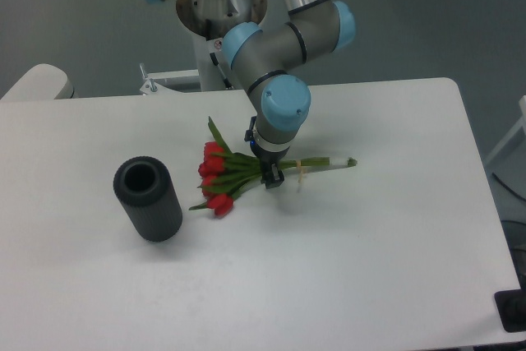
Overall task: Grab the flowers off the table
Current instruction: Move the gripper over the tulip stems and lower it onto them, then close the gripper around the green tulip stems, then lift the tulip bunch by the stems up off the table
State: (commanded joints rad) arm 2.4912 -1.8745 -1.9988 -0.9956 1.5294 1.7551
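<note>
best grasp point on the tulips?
Grip the flowers at mid-stem, coming straight down with the fingers across the stems. They lie flat on the table, heads left, and are slimmest there. The hand is already over that spot.

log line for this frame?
phase: grasp | gripper: down on flowers stems, closure unclear | flowers: lying on table | black cylinder: upright, apart

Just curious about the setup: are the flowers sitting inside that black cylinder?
No, the flowers lie flat on the table, beside the black cylinder.
</note>
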